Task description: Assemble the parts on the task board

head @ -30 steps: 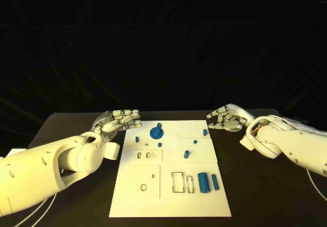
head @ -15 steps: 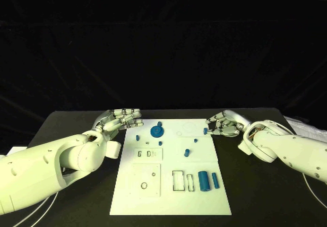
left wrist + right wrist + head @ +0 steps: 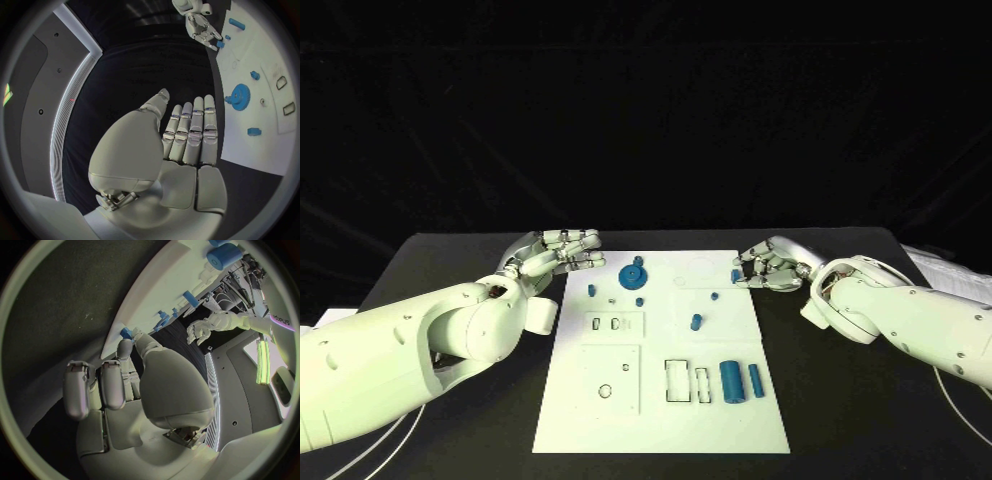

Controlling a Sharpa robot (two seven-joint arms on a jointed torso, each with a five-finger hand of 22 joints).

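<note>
Task board is laid flat mid-table, long side running away from the robot. Small blue peg is seen at the board's far right edge, pinched between thumb and fingertip of the right hand; in the right wrist view the same peg sits at the tips of the thumb and one finger, remaining fingers loosely curled beside it and clear of the part. Left hand is held just off the board's far left corner, fingers extended side by side, nothing grasped. Blue gear is noted nearest those fingertips, not touched. Two blue cylinders are lying at the near right of the board, well apart from both hands
</note>
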